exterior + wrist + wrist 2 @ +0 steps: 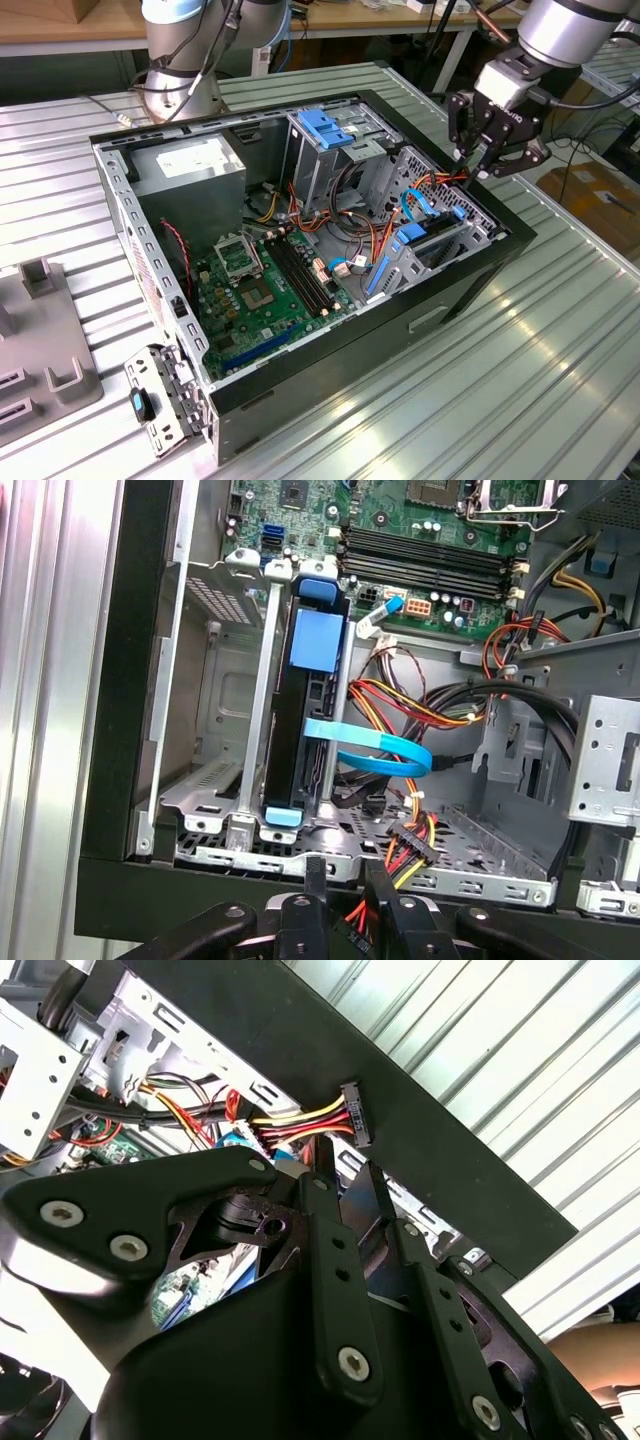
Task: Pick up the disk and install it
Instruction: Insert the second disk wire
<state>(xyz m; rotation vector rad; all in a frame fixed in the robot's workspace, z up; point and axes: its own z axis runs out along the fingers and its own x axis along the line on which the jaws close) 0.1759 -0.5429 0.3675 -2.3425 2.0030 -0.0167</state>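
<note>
In the exterior view, left to right: the open computer case [300, 250] lies on the ribbed table [520, 380], and my gripper [487, 160] hangs over the case's edge on the exterior view's right, fingers drawn narrow around what looks like a cable. The disk [305, 730], with its blue rail, sits upright in the drive cage [215, 770] in the first wrist view. As I judge it, I should stay gentle with the power connector [412, 842].

The silver-grey cylindrical arm [565, 28] ends in a black metal linkage gripper [487, 160], silver screws [62, 1213] studding its plates, a black cable trailing at three o'clock.
</note>
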